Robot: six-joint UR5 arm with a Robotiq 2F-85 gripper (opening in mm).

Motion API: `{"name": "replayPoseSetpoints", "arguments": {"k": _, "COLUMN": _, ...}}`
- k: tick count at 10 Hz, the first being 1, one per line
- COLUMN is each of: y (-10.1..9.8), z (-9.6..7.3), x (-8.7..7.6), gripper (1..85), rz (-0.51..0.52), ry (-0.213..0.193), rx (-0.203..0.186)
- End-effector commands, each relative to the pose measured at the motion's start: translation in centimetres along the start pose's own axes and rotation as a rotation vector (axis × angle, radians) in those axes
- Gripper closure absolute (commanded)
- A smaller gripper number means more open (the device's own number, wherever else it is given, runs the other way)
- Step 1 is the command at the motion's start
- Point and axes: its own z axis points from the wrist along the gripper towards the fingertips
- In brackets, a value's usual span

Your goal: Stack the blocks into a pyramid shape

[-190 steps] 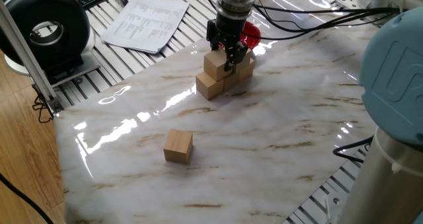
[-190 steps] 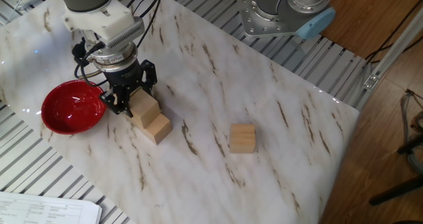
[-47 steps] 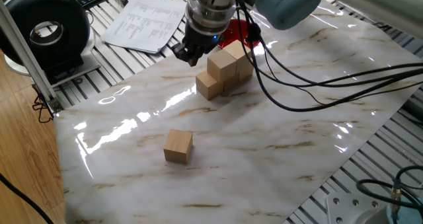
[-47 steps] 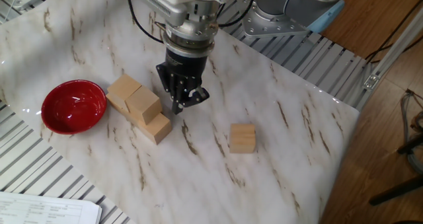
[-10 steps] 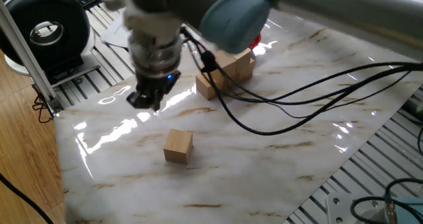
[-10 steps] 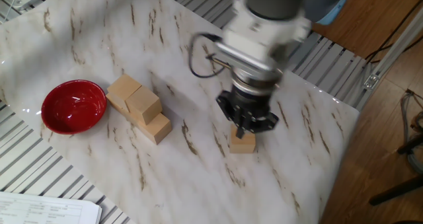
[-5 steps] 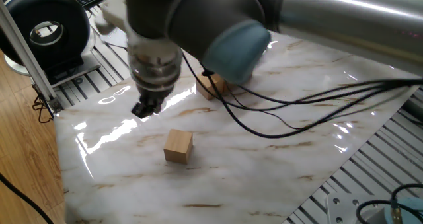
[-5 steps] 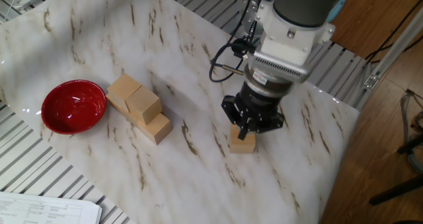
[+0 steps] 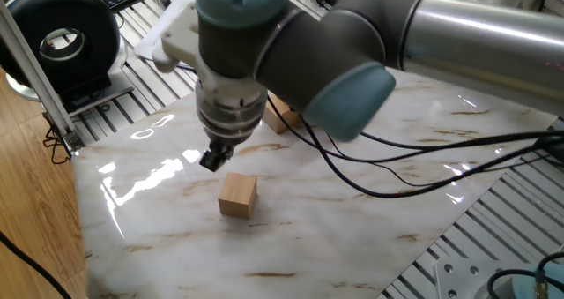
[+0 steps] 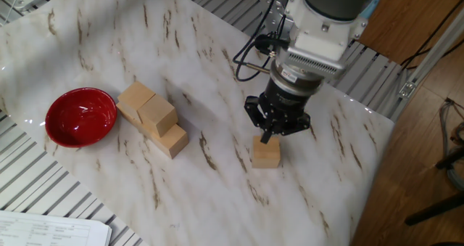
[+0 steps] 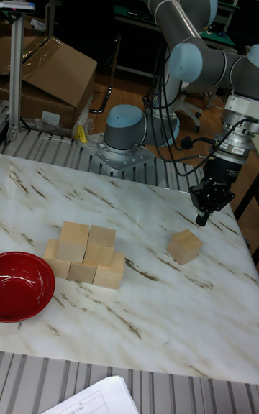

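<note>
A lone tan block point(image 10: 266, 152) point(image 9: 238, 195) point(image 11: 185, 246) lies by itself on the marble table. My gripper point(image 10: 270, 133) point(image 9: 214, 160) point(image 11: 201, 216) hovers just above it, slightly off its far edge, and is nearly shut with nothing between the fingers. Several more blocks point(image 10: 152, 119) point(image 11: 85, 252) form a two-tier stack beside the red bowl point(image 10: 81, 117) point(image 11: 25, 284), three below and two on top. In one fixed view the arm hides most of that stack; only a corner point(image 9: 282, 118) shows.
Printed paper sheets point(image 9: 189, 26) and a black round device point(image 9: 62, 39) sit beyond the table's far left corner. A grey robot base point(image 11: 129, 134) stands on the slatted frame behind the table. The marble top point(image 10: 217, 202) ends close to the lone block.
The gripper left the stack, crossed the table and now hovers over the lone block, a little closer than half a second ago. The blocks have not moved in the last second.
</note>
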Motion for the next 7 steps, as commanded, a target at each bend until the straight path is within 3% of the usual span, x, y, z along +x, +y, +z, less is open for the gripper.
{"name": "replayPoseSetpoints", "arguments": {"k": 1, "y": 0.1, "z": 0.9, "x": 0.7, "gripper": 84.7, "rz": -0.022, "ry": 0.006, "rx": 0.006}}
{"name": "replayPoseSetpoints", "arguments": {"k": 7, "y": 1.2, "z": 4.5, "x": 0.2, "gripper": 84.7, "rz": 0.008, "ry": -0.041, "rx": 0.028}}
